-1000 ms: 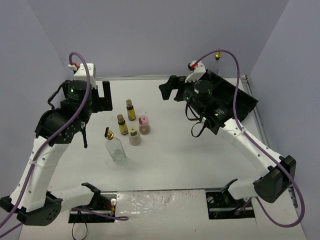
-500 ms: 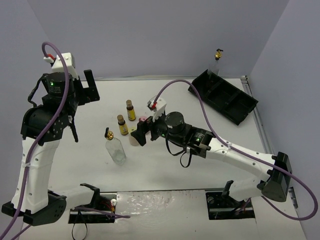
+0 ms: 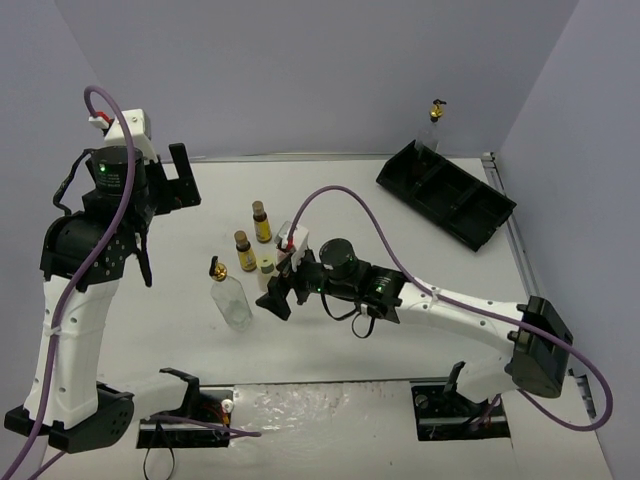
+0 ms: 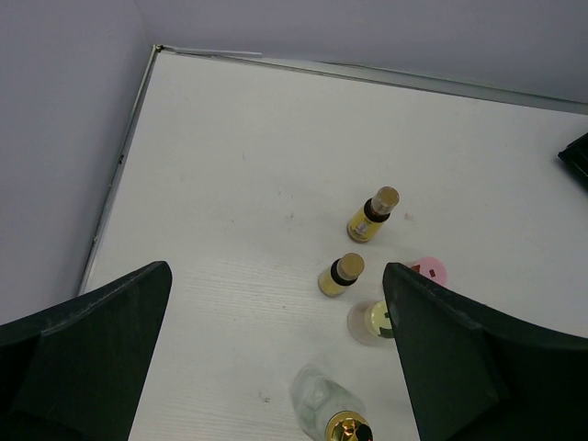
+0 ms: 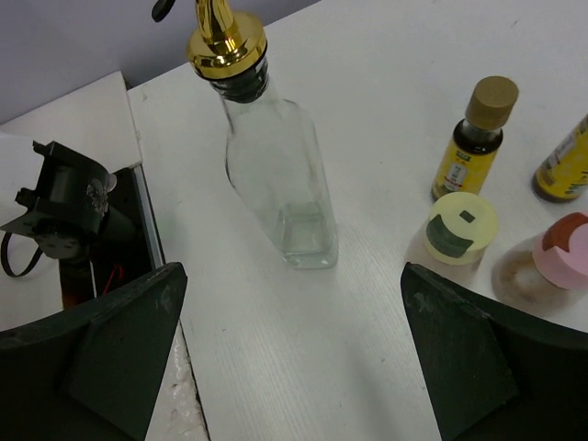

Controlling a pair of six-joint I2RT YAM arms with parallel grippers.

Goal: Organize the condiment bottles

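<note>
Five condiment bottles stand left of centre: two amber brown-capped bottles (image 3: 262, 220) (image 3: 244, 250), a cream-capped one (image 3: 267, 268), a pink-capped one (image 5: 556, 253) and a tall clear glass bottle (image 3: 230, 296) with a gold spout (image 5: 227, 41). In the top view my right arm hides the pink-capped one. A second clear spouted bottle (image 3: 433, 124) stands at the far end of the black tray (image 3: 470, 205). My right gripper (image 3: 276, 290) is open and empty, low beside the cream-capped bottle, facing the clear bottle (image 5: 280, 184). My left gripper (image 3: 183, 178) is open and empty, raised at the far left.
The table's front edge with a mount and cables (image 5: 64, 207) lies to the left of the clear bottle in the right wrist view. The left wrist view shows the same five bottles from above, with the table's left edge rail (image 4: 119, 165) and back wall.
My right arm swung from the tray at the back right down to the bottle group, then closer to the clear bottle. My left arm rose and pulled back left, then held still.
</note>
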